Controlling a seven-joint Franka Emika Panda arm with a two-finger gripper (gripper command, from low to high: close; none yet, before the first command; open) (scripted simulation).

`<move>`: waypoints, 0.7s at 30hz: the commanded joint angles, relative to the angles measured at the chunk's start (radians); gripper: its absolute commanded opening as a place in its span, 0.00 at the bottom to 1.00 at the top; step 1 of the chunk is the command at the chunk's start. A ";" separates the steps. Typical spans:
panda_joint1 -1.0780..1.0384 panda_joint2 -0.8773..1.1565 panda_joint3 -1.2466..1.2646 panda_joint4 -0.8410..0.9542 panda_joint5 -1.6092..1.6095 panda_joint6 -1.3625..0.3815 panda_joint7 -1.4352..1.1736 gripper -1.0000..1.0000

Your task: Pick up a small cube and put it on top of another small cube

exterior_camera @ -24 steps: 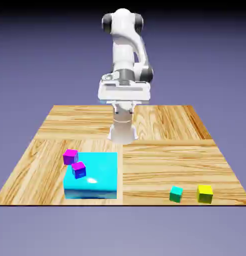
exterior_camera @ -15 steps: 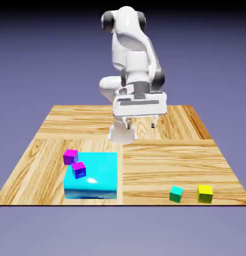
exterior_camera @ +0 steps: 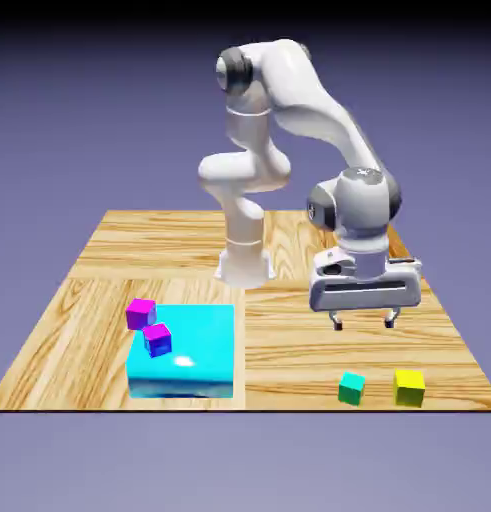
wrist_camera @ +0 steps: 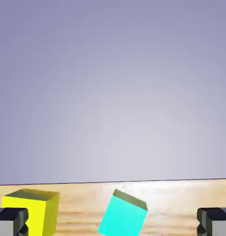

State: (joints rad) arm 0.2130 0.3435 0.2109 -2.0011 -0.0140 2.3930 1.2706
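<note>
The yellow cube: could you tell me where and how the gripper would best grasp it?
I'd come from above and close on two opposite upright sides of the yellow cube: it sits flat, and the teal cube stands apart, leaving a gap for one finger.

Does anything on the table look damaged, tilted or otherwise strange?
Nothing looks damaged. One oddity: the purple-and-blue cube appears on or against the big cyan block, near its corner beside the magenta cube; exact contact is unclear. The yellow cube looks normal.
</note>
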 commanded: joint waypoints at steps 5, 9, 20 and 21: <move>0.040 0.181 0.042 0.161 -0.003 -0.128 0.105 0.50; 0.072 0.326 0.075 0.289 -0.005 -0.230 0.189 0.50; 0.369 0.409 -0.246 0.308 0.278 -0.227 0.032 0.50; 0.402 0.417 -0.282 0.308 0.310 -0.225 0.013 0.50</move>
State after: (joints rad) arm 0.6148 0.7601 -0.0715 -1.6933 0.2957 2.1681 1.2835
